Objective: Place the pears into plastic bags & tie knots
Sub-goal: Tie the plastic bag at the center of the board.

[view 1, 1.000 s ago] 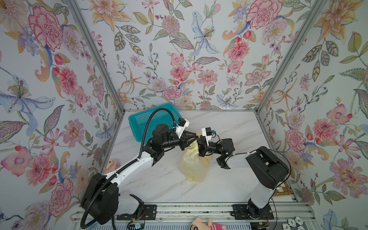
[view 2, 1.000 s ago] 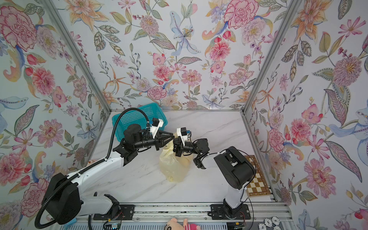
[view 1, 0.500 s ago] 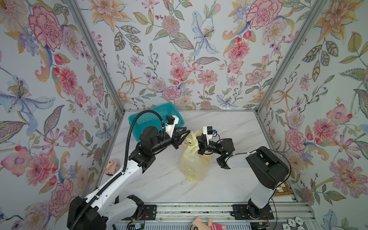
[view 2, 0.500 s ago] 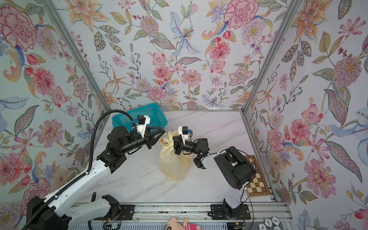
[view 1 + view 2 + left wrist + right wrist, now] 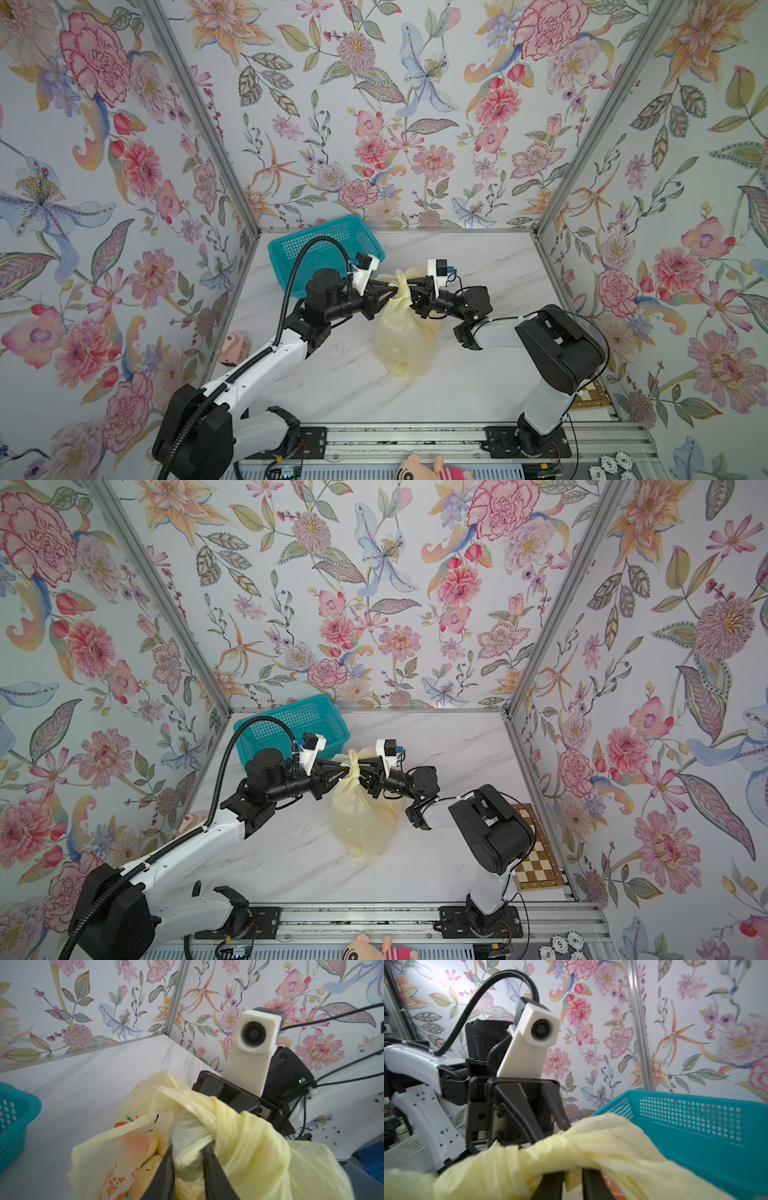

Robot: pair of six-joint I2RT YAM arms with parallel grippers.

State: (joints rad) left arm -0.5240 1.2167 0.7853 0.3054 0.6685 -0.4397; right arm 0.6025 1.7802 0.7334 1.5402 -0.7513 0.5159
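Nearest me lay a plush doll [image 5: 419,471], just in front of the table [image 5: 332,386]. Further in, about mid-table, the bag [image 5: 405,336] sat bulging, its neck drawn up into a knot [image 5: 402,286]. Through the left wrist camera I saw the pears [image 5: 150,1167] inside it. Cream skins showed at a gap in the plastic below the knot, and one dark stem poked up.

The left gripper [image 5: 392,290] and right gripper [image 5: 410,291] met at the knot from opposite sides, their tips close together. The left jaws were closing on a wad of bag just under the knot. The right jaws stood a little apart with a fold of plastic in the gap, and I could not tell whether they pinched it.

A pink toy [image 5: 235,347] sat by the table's left edge and a checkerboard [image 5: 536,866] lay just inside its right edge. Farthest from me, the basket [image 5: 316,249] stood in the table's back left corner.
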